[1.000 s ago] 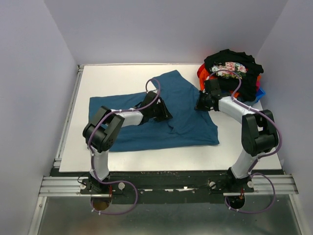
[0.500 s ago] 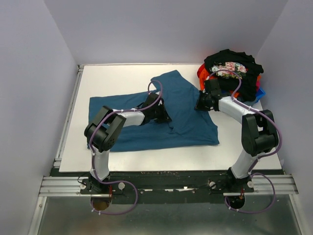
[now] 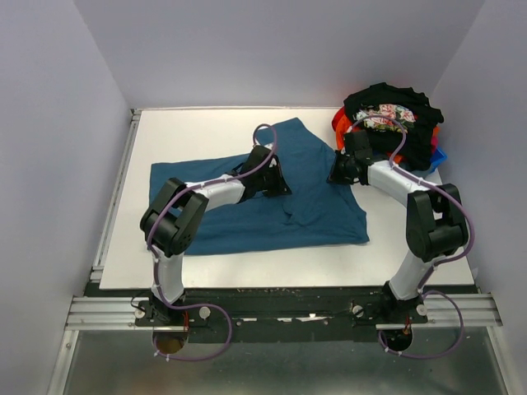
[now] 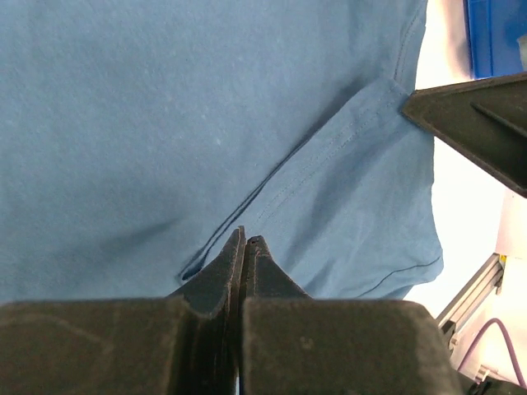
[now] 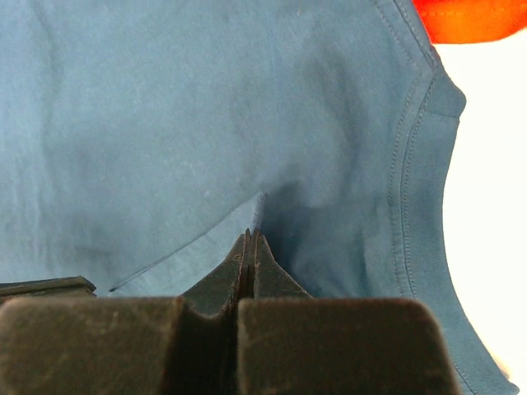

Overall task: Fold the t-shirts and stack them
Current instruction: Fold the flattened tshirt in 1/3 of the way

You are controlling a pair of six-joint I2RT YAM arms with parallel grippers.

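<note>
A teal-blue t-shirt [image 3: 317, 210] lies spread flat across the middle of the white table [image 3: 189, 132]. My left gripper [image 3: 277, 186] is shut at a fold by the sleeve seam near the shirt's centre, its tips [image 4: 245, 239] pressed together on the teal cloth [image 4: 165, 123]. My right gripper [image 3: 336, 175] is shut on the shirt's right side, and a small ridge of teal cloth [image 5: 165, 123] rises into its tips [image 5: 250, 236]. At the back right is a pile: a black floral t-shirt [image 3: 387, 111] on top, an orange-red one [image 3: 339, 123] and a bright blue bin [image 3: 439, 156] under it.
The pile sits close behind my right arm's wrist. A metal rail [image 3: 115, 197] runs along the table's left edge, and grey walls close in on three sides. The right gripper's dark body [image 4: 478, 123] shows in the left wrist view, close by.
My left gripper has shifted a little toward the back and closed its jaws on the teal shirt. The right arm has stayed in place, still shut.
</note>
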